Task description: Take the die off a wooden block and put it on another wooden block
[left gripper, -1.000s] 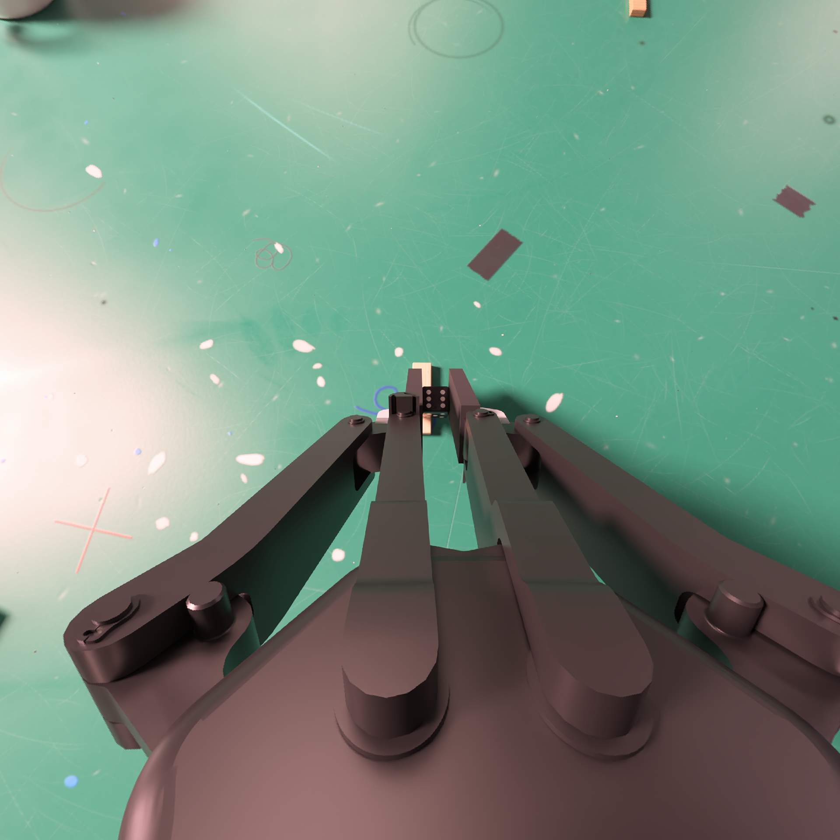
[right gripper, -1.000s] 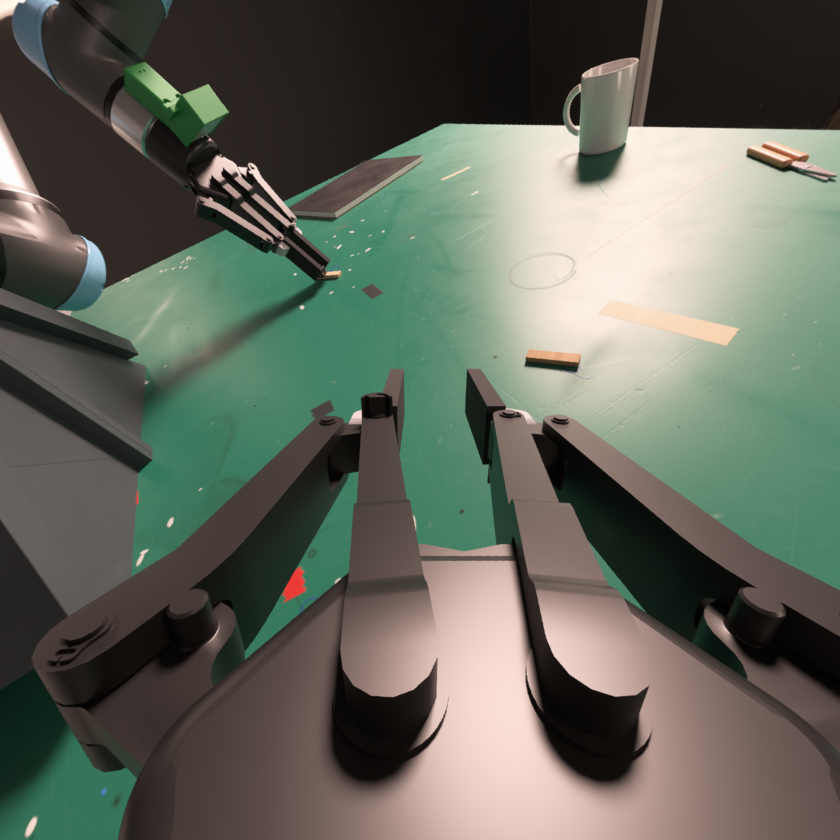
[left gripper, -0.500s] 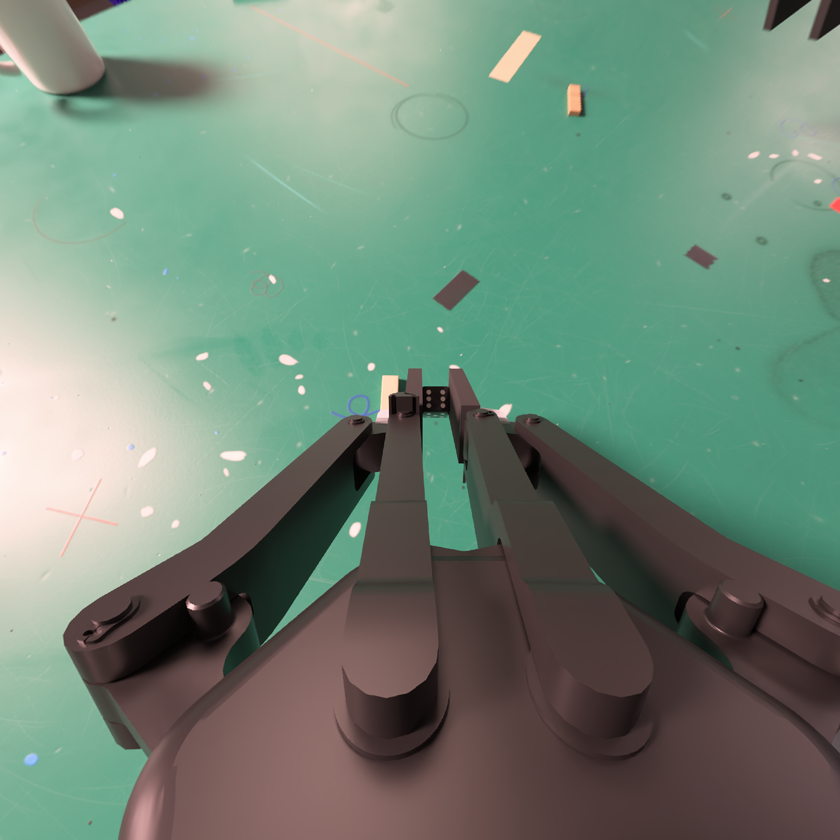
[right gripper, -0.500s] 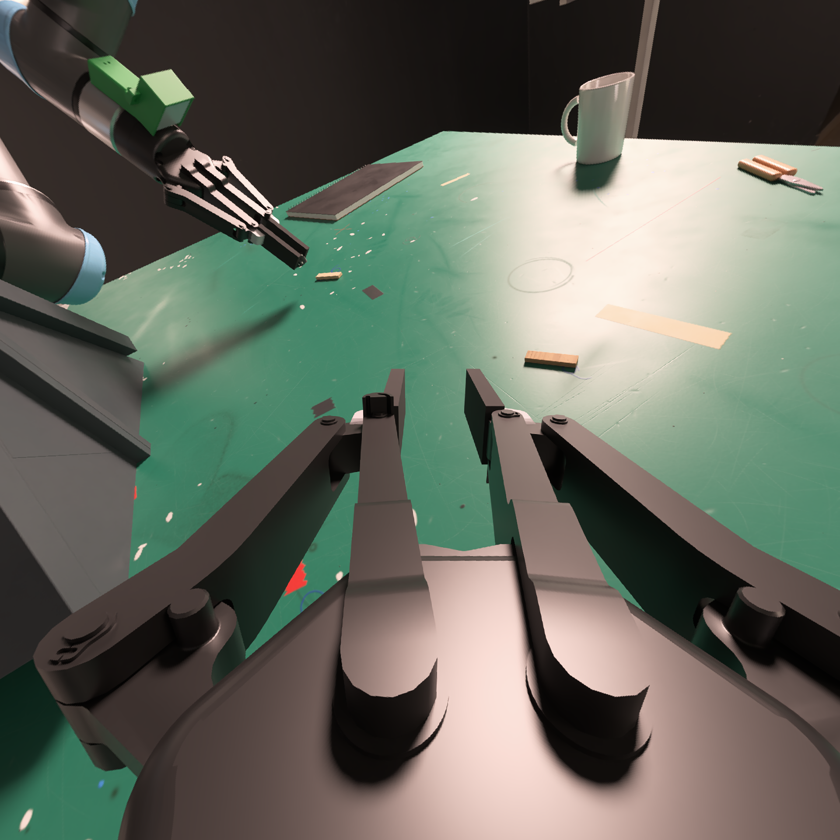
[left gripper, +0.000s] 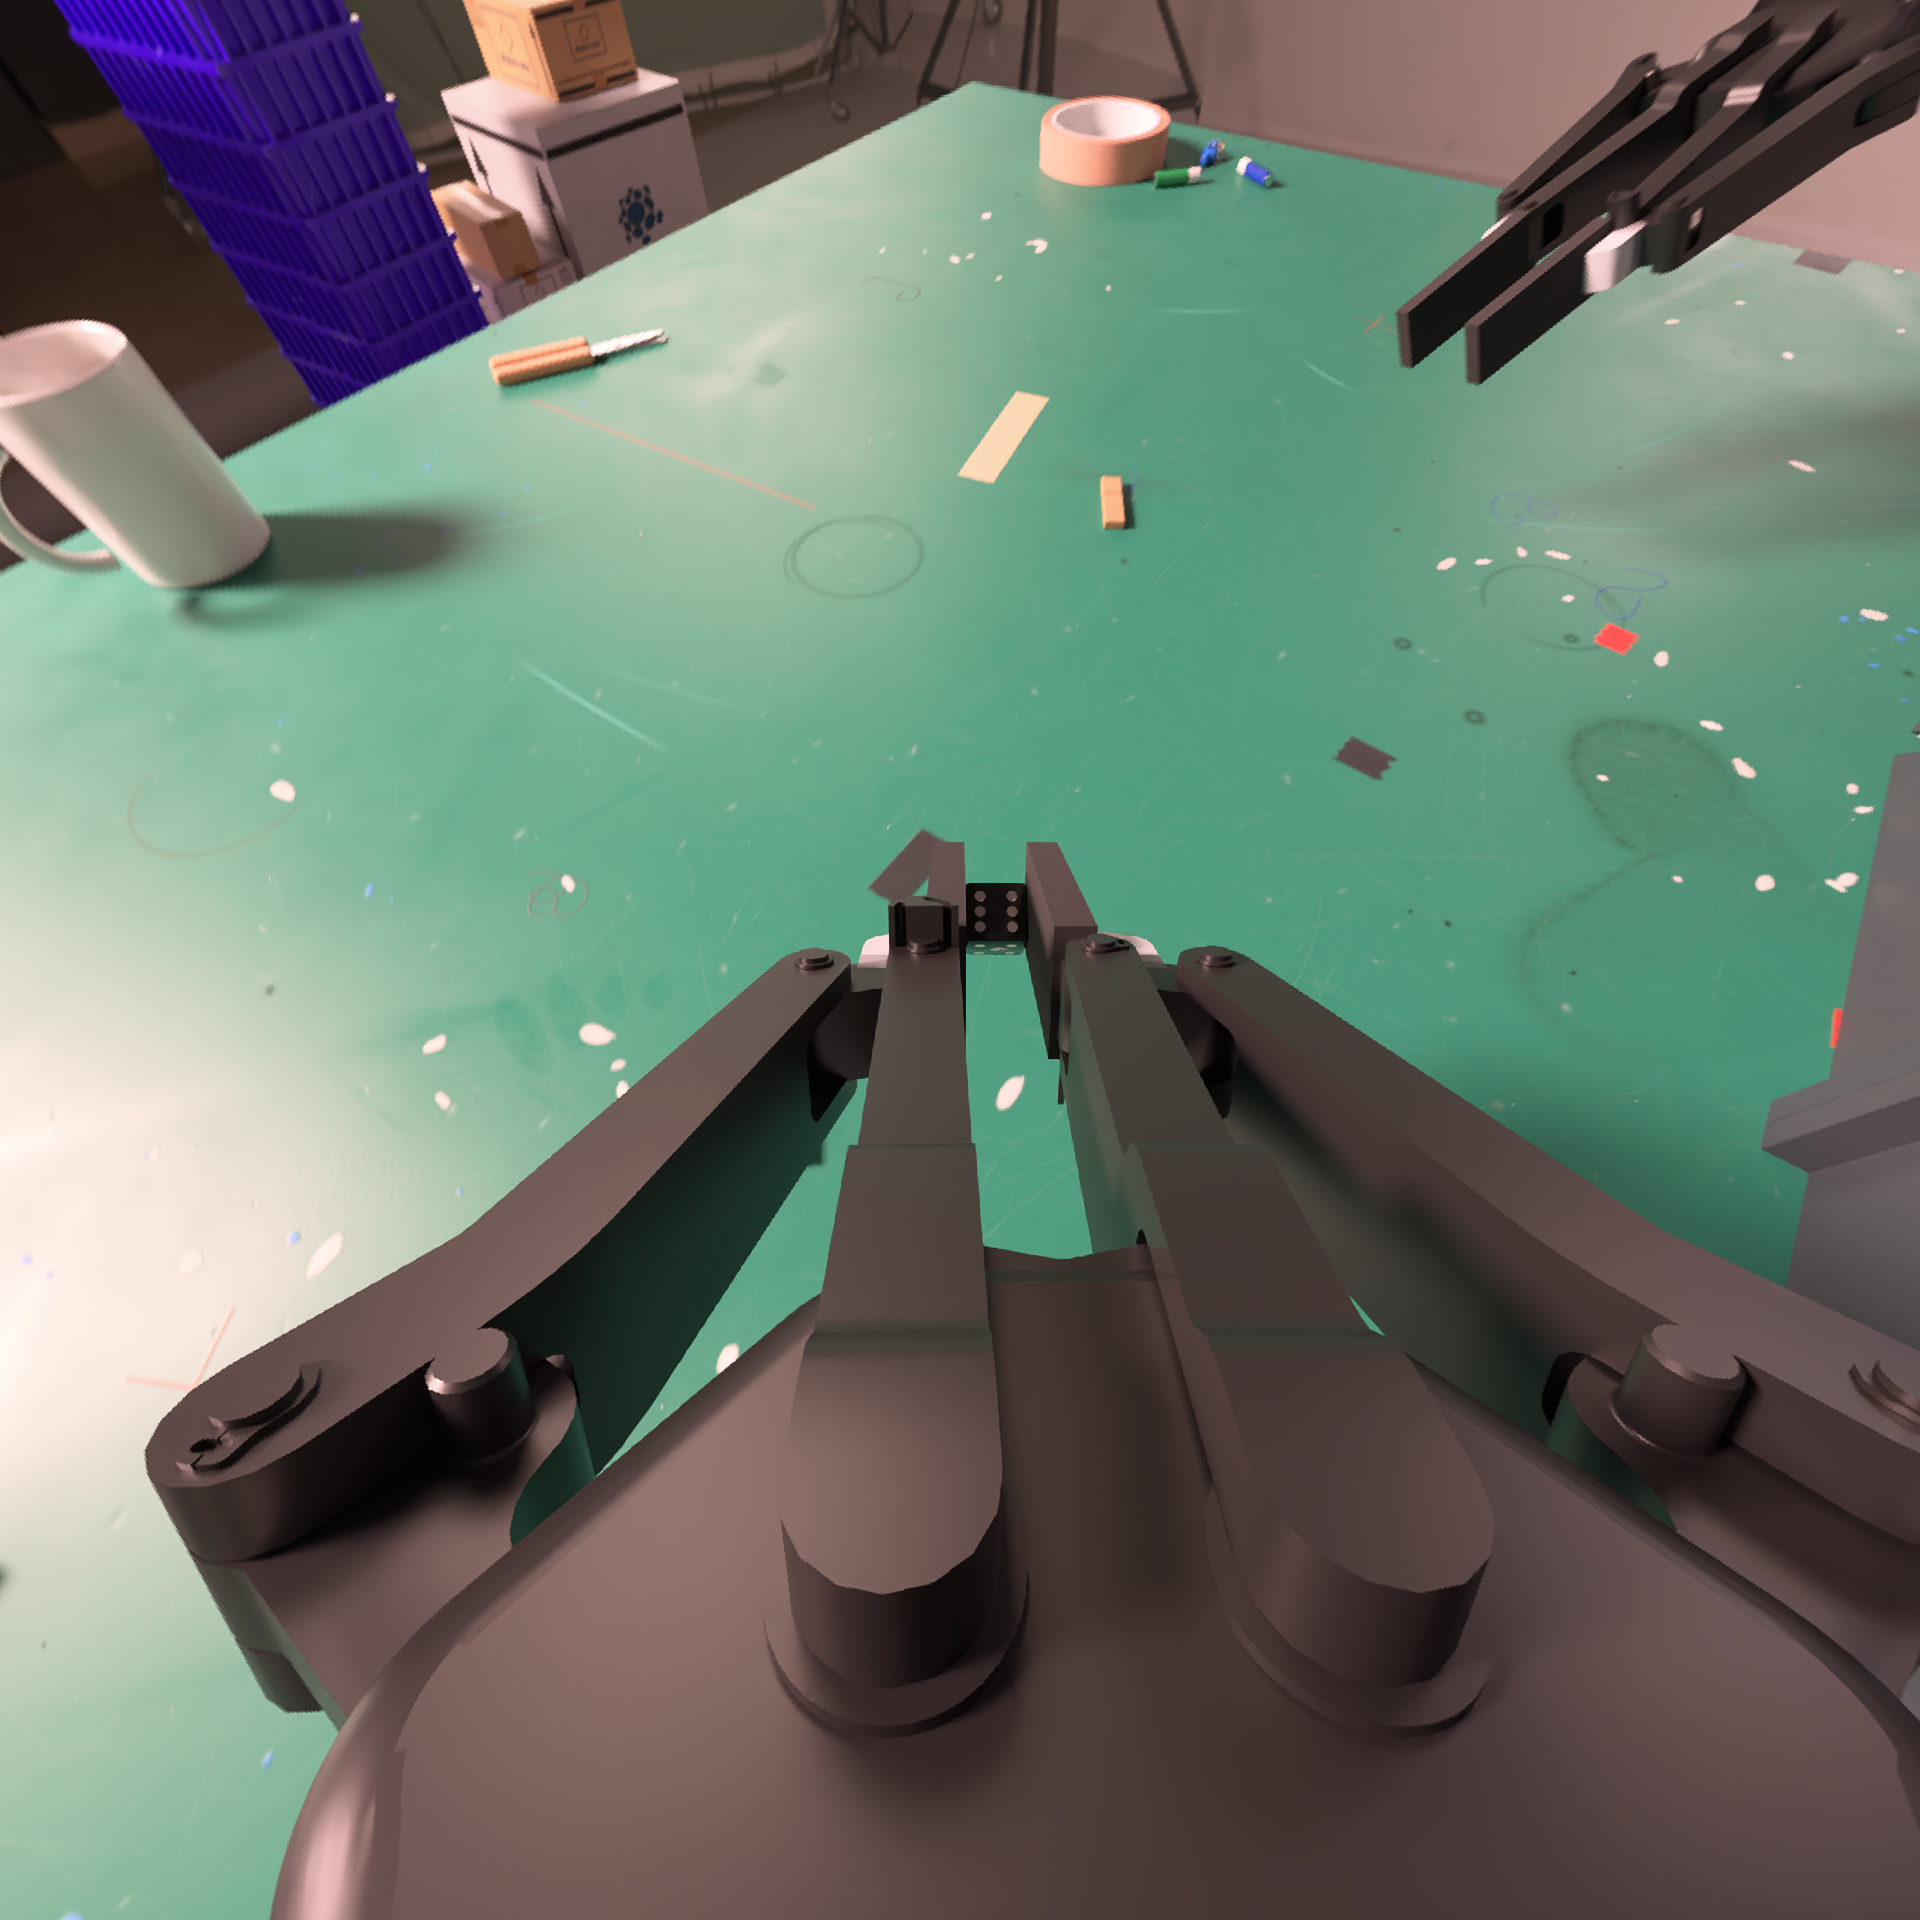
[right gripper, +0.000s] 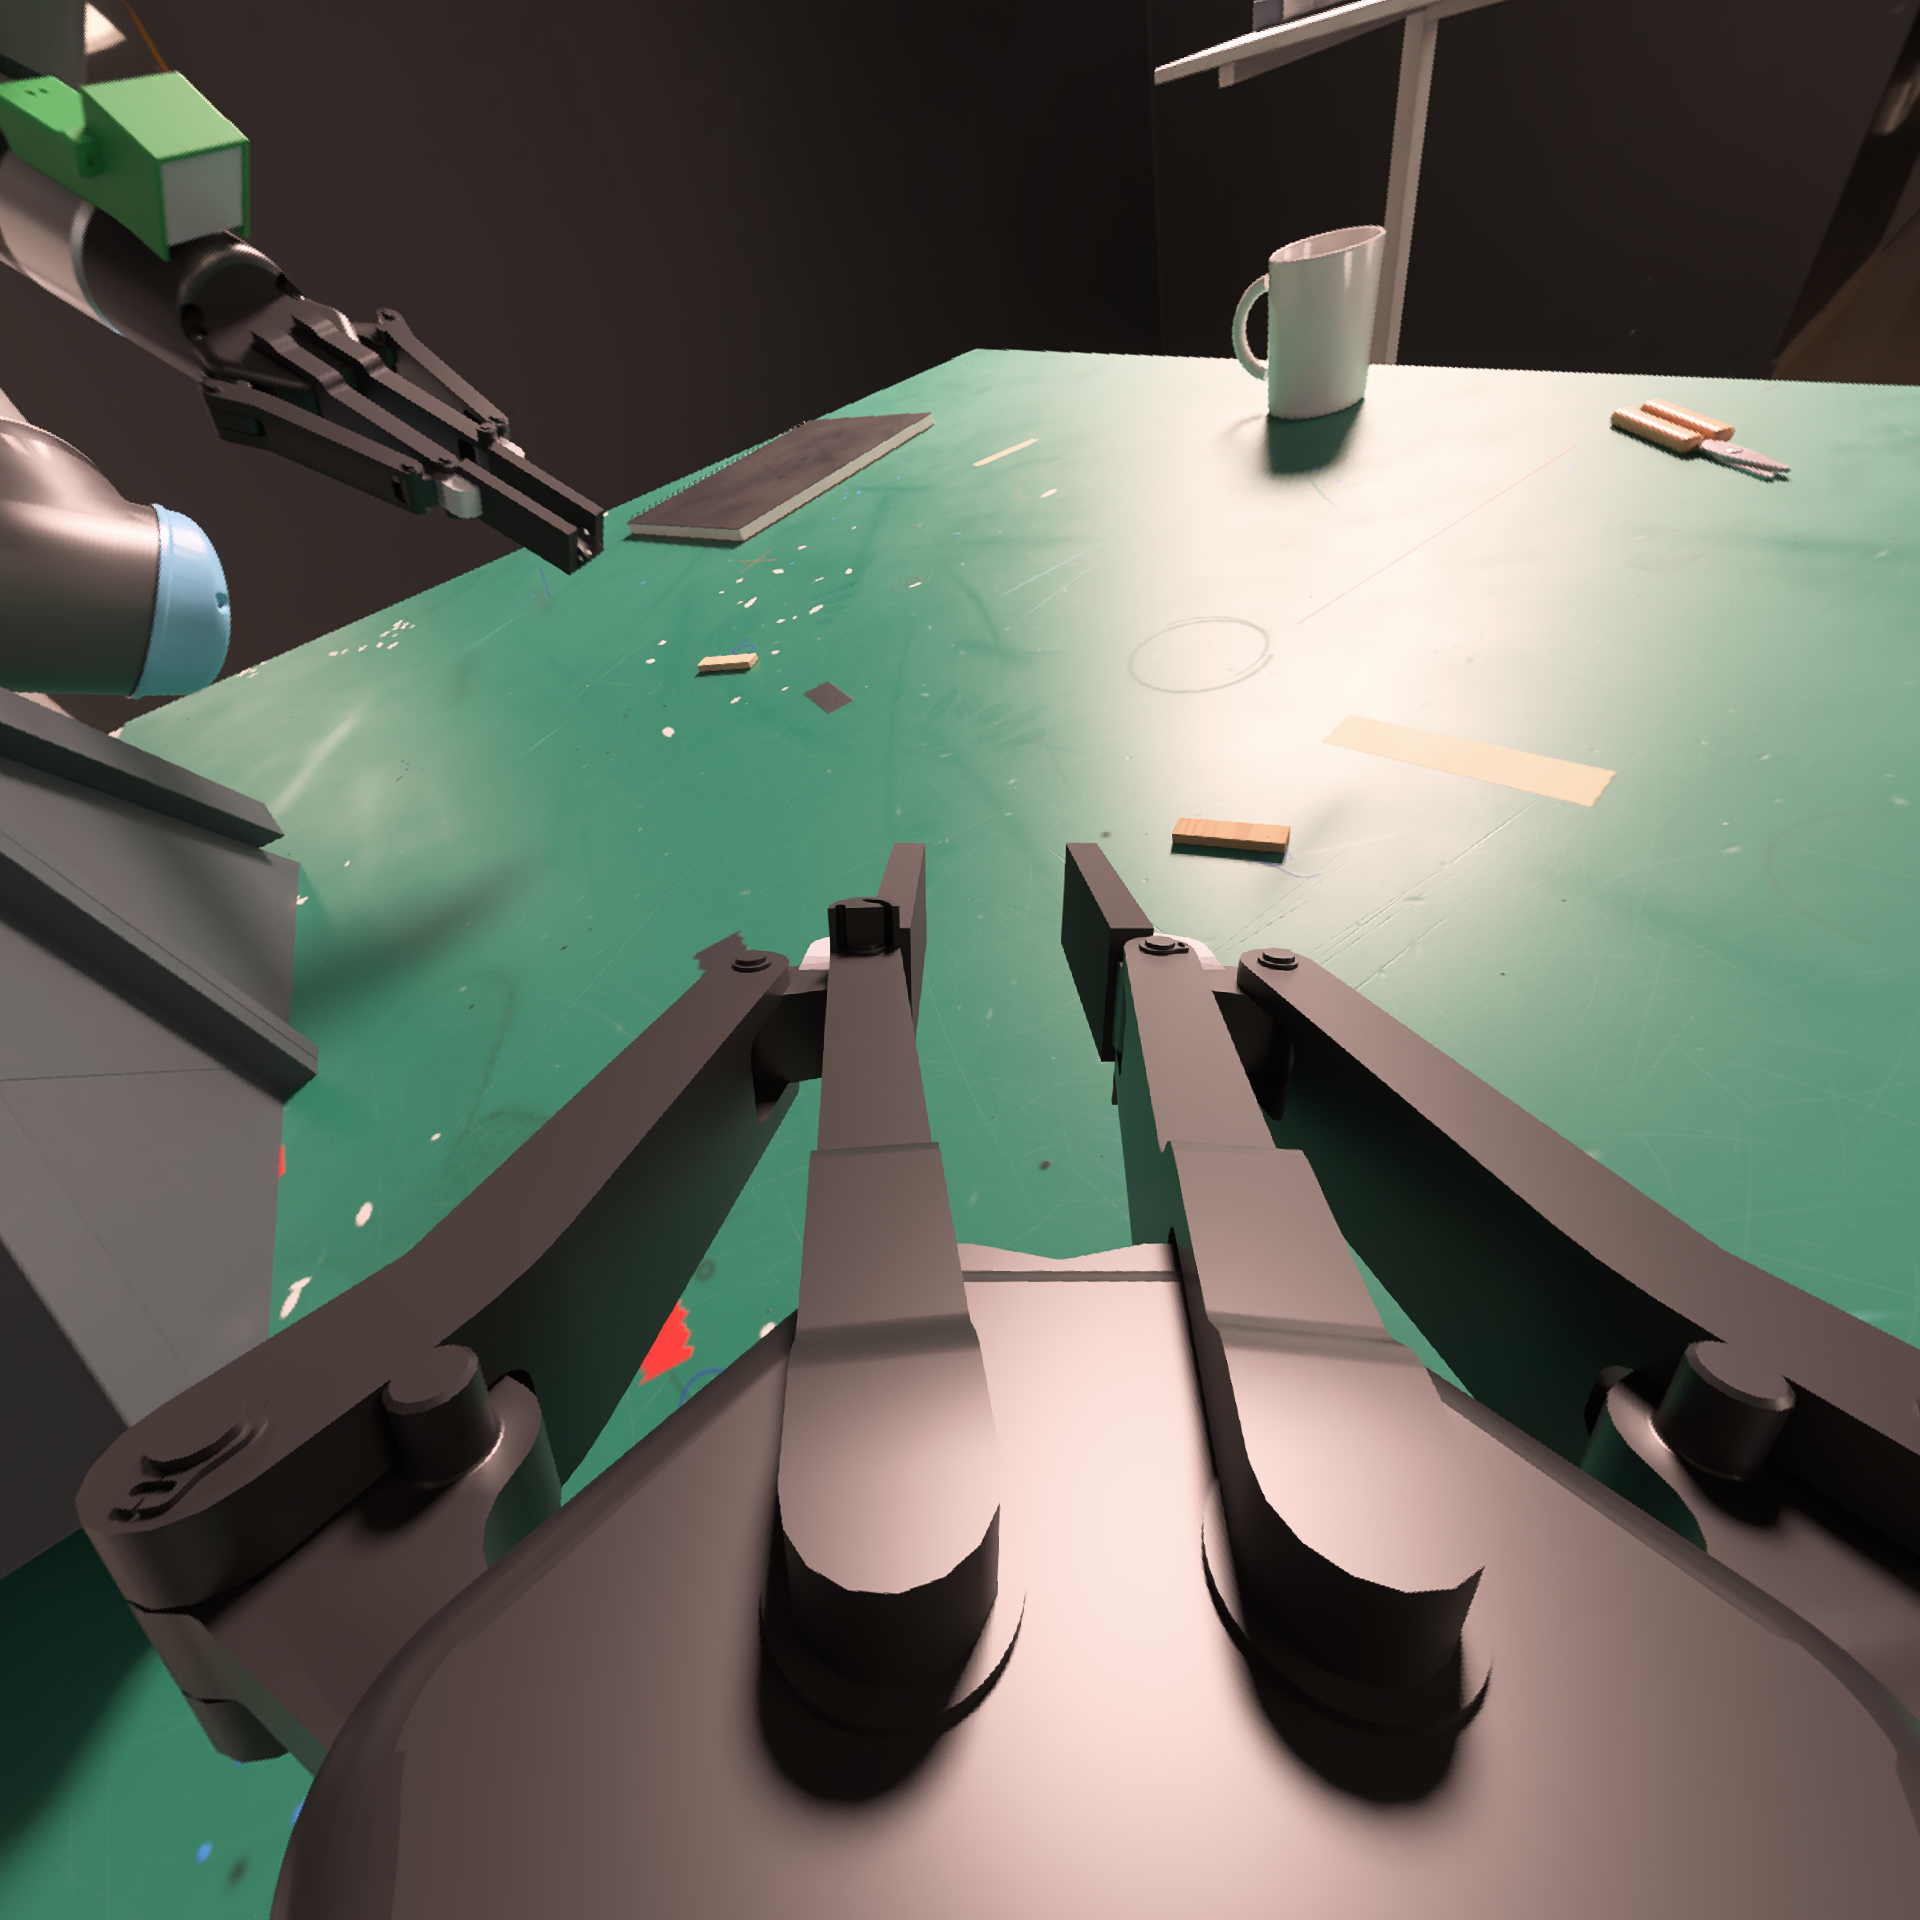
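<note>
green table (left gripper: 727, 675) underneath; left gripper (left gripper: 995, 914) clamps the die (left gripper: 995, 910) aloft; right gripper (right gripper: 992, 904) gapes, unladen; carry level toward the wooden block (left gripper: 1112, 502) past the die, lowering squarely.

Black die (left gripper: 995, 912) held aloft; wooden blocks (left gripper: 1112, 502) (right gripper: 727, 663) flat, bare
</note>
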You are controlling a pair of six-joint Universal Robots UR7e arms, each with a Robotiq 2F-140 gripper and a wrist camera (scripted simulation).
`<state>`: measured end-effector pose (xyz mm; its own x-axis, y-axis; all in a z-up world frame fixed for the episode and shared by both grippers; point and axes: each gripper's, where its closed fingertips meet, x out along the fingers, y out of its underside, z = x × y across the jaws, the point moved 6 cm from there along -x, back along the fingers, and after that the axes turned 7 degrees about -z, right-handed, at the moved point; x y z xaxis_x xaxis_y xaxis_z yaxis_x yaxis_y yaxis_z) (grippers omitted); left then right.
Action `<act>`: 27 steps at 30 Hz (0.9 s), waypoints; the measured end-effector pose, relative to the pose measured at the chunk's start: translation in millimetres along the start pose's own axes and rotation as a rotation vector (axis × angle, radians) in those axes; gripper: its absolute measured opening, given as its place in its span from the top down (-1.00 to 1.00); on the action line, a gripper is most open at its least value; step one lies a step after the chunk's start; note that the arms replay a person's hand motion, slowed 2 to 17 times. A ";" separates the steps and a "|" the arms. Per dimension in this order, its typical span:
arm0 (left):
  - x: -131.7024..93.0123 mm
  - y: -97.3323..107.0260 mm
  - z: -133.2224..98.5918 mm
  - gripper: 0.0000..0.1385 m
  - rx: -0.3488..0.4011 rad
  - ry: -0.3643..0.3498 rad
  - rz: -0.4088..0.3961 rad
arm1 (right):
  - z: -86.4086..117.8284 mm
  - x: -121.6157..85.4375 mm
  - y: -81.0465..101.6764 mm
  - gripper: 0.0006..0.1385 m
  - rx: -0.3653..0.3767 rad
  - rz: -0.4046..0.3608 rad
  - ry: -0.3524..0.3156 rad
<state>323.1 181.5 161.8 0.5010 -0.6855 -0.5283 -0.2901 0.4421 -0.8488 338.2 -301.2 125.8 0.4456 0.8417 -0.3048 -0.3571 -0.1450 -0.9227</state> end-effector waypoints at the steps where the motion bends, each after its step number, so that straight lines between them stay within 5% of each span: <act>1: 0.7 -5.4 -2.9 0.77 0.011 0.002 -0.005 | -0.2 -0.1 0.1 0.49 0.002 -0.002 0.004; 12: 31.1 -69.1 -33.6 0.77 0.080 0.026 -0.038 | -1.2 0.6 3.4 0.48 -0.001 -0.009 0.049; 27: 130.1 -136.9 -66.1 0.77 -0.018 0.061 -0.001 | -0.3 2.5 10.7 0.48 -0.052 0.019 0.080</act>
<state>374.1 -6.4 207.8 0.4513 -0.7201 -0.5271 -0.3040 0.4313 -0.8495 335.7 -300.9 115.1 0.5043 0.7947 -0.3379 -0.3236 -0.1889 -0.9272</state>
